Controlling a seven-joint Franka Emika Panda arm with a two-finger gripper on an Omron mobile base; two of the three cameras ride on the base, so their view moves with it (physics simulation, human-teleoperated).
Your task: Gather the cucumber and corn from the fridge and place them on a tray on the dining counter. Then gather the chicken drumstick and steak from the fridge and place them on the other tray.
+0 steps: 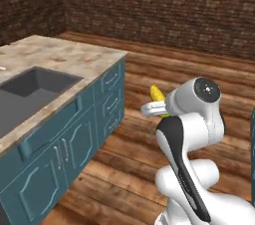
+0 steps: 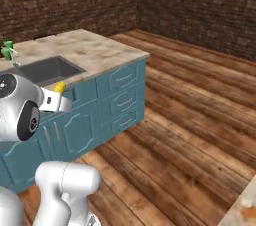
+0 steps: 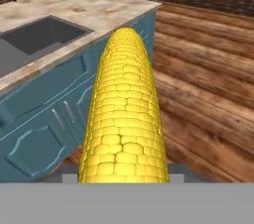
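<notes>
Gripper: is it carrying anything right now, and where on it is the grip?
The gripper holds the corn at one end; the rest juts forward.

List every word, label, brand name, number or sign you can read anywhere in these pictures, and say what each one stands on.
None: no readable text appears in any view.
The corn held in the gripper is plain yellow kernels.
The stone counter, its sink and the teal cabinet fronts carry no label.
The brick wall and wooden floor show only texture.
The robot arm bears no legible marking.
</notes>
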